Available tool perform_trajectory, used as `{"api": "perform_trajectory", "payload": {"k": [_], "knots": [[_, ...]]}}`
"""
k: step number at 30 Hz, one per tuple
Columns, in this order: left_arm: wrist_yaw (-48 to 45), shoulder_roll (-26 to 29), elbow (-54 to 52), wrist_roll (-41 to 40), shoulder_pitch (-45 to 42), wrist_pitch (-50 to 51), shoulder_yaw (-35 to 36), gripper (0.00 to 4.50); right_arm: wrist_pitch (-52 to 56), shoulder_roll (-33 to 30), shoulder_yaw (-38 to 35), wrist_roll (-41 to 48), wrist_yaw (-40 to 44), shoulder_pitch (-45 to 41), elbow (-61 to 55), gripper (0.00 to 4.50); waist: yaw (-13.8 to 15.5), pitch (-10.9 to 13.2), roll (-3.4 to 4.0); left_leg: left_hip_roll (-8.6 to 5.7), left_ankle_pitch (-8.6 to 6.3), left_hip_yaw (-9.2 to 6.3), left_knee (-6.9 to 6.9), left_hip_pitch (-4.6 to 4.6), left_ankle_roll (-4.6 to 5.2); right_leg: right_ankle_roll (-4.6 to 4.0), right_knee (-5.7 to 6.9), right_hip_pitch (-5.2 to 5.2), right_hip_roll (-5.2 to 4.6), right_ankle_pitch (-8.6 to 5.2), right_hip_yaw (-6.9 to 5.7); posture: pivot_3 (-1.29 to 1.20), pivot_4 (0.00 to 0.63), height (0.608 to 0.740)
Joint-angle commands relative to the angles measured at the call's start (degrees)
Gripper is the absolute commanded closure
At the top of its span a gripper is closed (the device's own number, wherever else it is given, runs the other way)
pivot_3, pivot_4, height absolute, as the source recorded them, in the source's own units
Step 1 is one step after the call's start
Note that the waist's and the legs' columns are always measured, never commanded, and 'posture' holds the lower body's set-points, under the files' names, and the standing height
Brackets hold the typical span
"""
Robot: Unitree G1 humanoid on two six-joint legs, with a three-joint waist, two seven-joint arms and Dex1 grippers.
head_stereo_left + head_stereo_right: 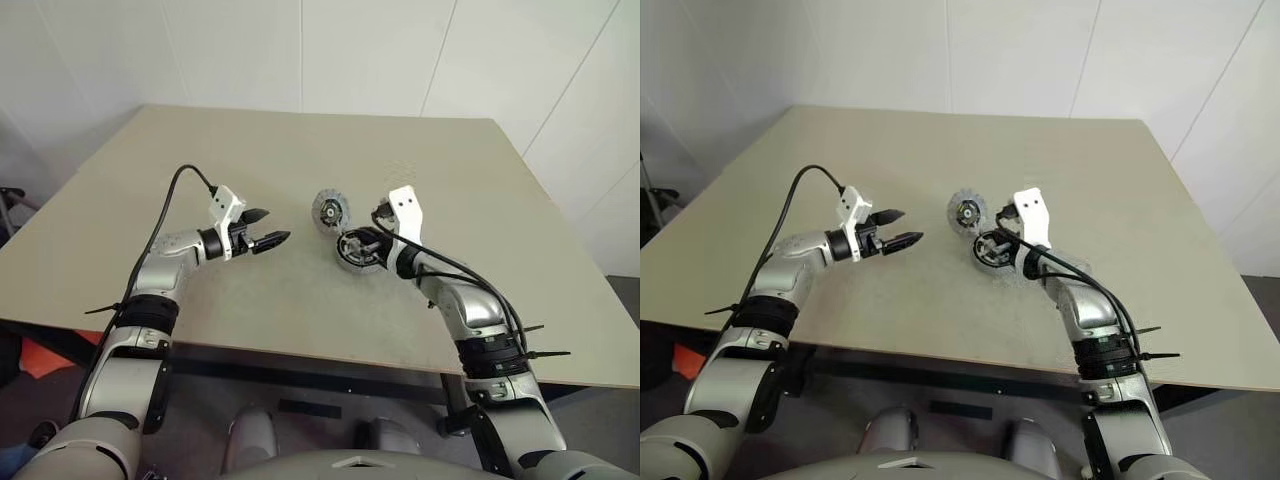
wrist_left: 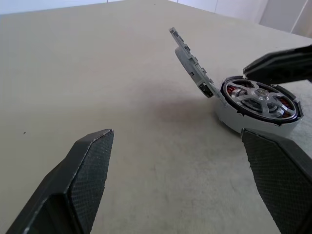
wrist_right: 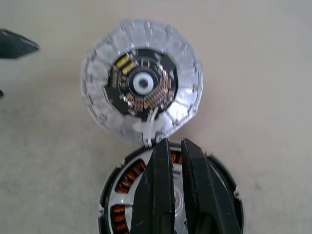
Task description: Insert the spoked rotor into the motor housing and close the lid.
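- Beige desk (image 1: 300, 300) stood against white walls.
- Motor housing (image 2: 229, 114) held the spoked rotor (image 2: 258, 97); lid (image 3: 141, 80) stood tilted open.
- Left gripper (image 1: 265, 228) was open; right gripper (image 3: 178, 170), closed, was over the rotor.

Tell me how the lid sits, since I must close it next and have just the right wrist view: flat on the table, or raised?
Observer: Raised. In the left wrist view the lid stands tilted up on edge, its low side meeting the rim of the motor housing.
Operator: Where is the left claw?
Observer: The left claw hovers open above the table, on the robot's left of the lid and apart from it.
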Motion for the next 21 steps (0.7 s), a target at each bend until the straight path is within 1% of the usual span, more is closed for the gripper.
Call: {"api": "perform_trajectory", "payload": {"k": [1, 4, 8, 13, 15, 16, 18, 21], "knots": [[-0.29, 0.16, -1.55, -0.29, -1.16, -1.07, 0.67, 0.07, 0.67, -0.42, -1.49, 1.62, 0.17, -3.01, -4.79, 4.14, -0.03, 0.00, 0.00, 0.00, 0.00, 0.00, -0.03, -0.01, 0.00, -0.02, 0.00, -0.02, 0.00, 0.01, 0.00, 0.00, 0.000, 0.740], [-0.39, 0.17, -1.63, -0.30, -1.22, -0.98, 0.67, 0.07, 1.37, -0.28, -1.91, 1.75, 0.06, -3.86, -4.86, 4.14, 0.03, 0.00, 0.00, -0.01, 0.00, 0.00, -0.12, -0.04, -0.01, -0.05, -0.05, -0.06, 0.02, 0.01, 0.00, 0.00, 0.000, 0.740], [-0.37, 0.20, -1.86, -0.30, -1.09, -0.89, 0.68, 0.07, 1.24, 0.63, -0.61, 1.03, 0.44, -1.46, -0.36, 4.14, 0.10, 0.00, 0.00, -0.03, 0.00, 0.00, -0.11, -0.07, 0.00, -0.05, -0.09, -0.06, 0.00, 0.01, 0.00, 0.00, 0.000, 0.740], [-0.18, 0.23, -1.99, -0.33, -1.01, -0.77, 0.78, 0.07, -1.48, 1.38, 2.36, -3.47, -1.07, 2.43, 12.41, 4.14, -0.02, -0.04, 0.04, -0.02, 0.00, 0.00, -0.09, -0.06, 0.00, -0.03, -0.09, -0.04, 0.00, 0.00, -0.01, 0.00, 0.000, 0.740], [-0.17, 0.38, -1.85, -0.35, -1.05, -0.76, 0.90, 0.07, -1.63, 1.39, 1.72, -3.13, -1.29, 2.36, 12.05, 4.14, -0.10, -0.09, -0.02, -0.03, 0.00, 0.03, -0.10, 0.15, 0.01, 0.09, -0.08, 0.10, -0.02, -0.08, 0.01, 0.00, 0.000, 0.740], [-0.18, 0.44, -1.78, -0.34, -1.03, -0.79, 0.95, 0.07, -1.55, 1.36, 1.13, -2.50, -1.09, 2.07, 11.01, 4.14, -0.11, -0.09, -0.02, -0.03, 0.00, 0.03, -0.12, 0.35, 0.00, 0.32, -0.08, 0.28, -0.01, -0.21, 0.00, 0.00, 0.000, 0.740], [-0.16, 0.47, -1.61, -0.29, -1.01, -0.85, 0.97, 0.07, -1.44, 1.16, -0.16, -1.34, -0.77, 1.22, 8.81, 4.14, -0.05, -0.09, -0.02, -0.04, 0.00, 0.03, -0.17, 0.52, -0.01, 0.35, -0.11, 0.40, -0.02, -0.24, 0.01, 0.00, 0.000, 0.740], [-0.14, 0.27, -1.26, -0.19, -1.15, -1.00, 0.82, 0.07, -1.14, 0.60, -1.63, -0.14, -0.22, -0.43, 5.67, 4.14, 0.10, -0.07, -0.02, -0.05, 0.01, 0.02, -0.18, 0.52, -0.01, 0.36, -0.14, 0.43, -0.02, -0.24, 0.01, 0.00, 0.000, 0.740]]}}
